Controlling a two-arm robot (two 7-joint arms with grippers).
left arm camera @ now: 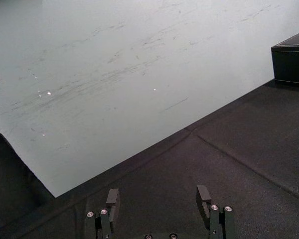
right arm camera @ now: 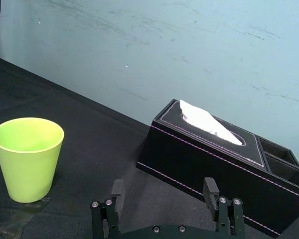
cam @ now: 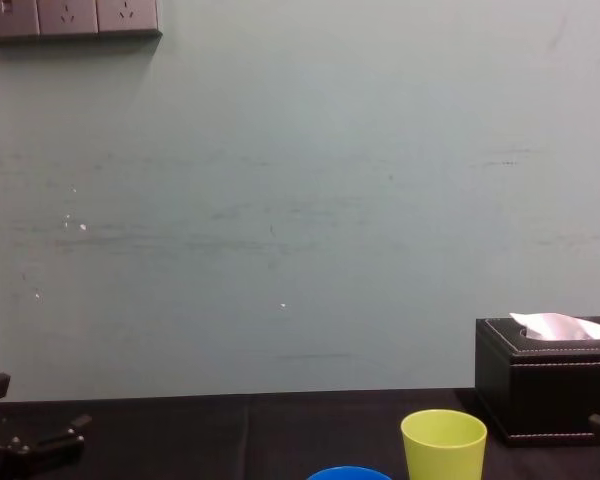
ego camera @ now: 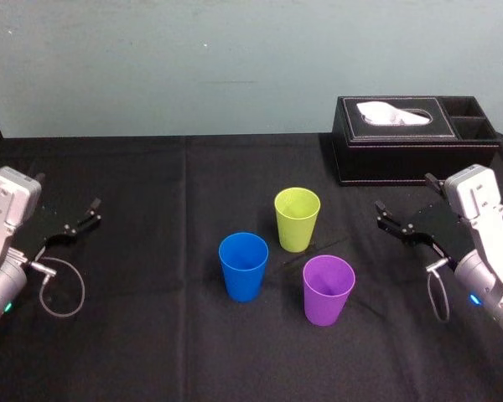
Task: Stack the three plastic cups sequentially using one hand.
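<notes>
– standing where, the cups?
– upright and unstacked on the black table [ego camera: 151, 176]: yellow-green cup [ego camera: 297, 219] rearmost, blue cup [ego camera: 243, 265] front-left, purple cup [ego camera: 328, 289] front-right, none touching.
– and the grippers?
– left gripper [left arm camera: 158, 191] and right gripper [right arm camera: 163, 184] flank them, well apart, fingers spread, holding nothing.

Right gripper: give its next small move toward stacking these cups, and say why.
Probably move the open right gripper inward toward the purple cup, the rightmost one. It, the yellow-green cup and the blue cup all stand upright, apart and unheld, so a first grasp comes before any stacking. The left gripper sits open at the far left.
</notes>
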